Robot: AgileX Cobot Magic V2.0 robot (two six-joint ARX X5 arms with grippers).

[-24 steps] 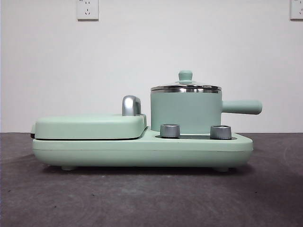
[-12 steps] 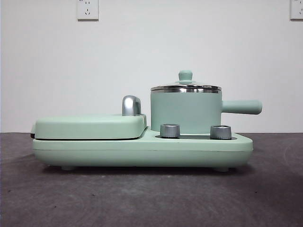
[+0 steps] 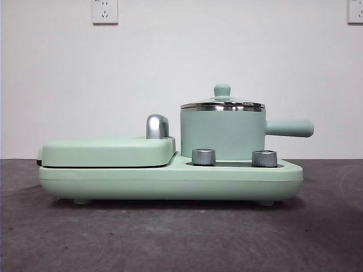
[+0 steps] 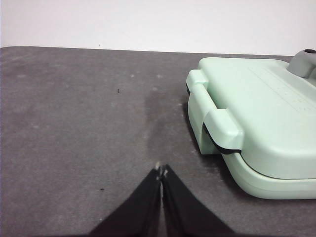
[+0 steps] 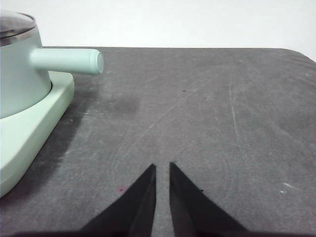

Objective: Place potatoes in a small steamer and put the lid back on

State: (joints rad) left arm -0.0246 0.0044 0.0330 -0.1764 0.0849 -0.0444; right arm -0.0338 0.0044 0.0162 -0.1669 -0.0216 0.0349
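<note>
1. a mint-green cooker base (image 3: 170, 181) sits on the dark grey table (image 3: 181, 238), with a flat griddle cover (image 3: 108, 152) closed on one half, a chrome handle (image 3: 157, 126) behind it, and two steel dials (image 3: 203, 156) at the front edge by the pot.
2. the small steamer (image 3: 222, 135) stands on the other half of the base, its straight side handle (image 3: 290, 128) pointing out past the edge; the lid (image 3: 222, 104) lies flat on its steel rim, knob up.
3. no potato shows in any view.
4. the left gripper (image 4: 161, 172) hangs over bare table just off the griddle end of the base, its jaws pressed together, holding nothing; the steamer is at the far end of the cooker from it.
5. the right gripper (image 5: 162, 168) hangs over bare table out beyond the pot's handle tip, its jaws a narrow slit apart, empty; steamer and lid sit well off to one side of it.
6. nothing stands between either pincer and the cooker.
7. against the front views of a second and half a second ago, nothing has shifted: lid, pot and cover are all in the same places.
</note>
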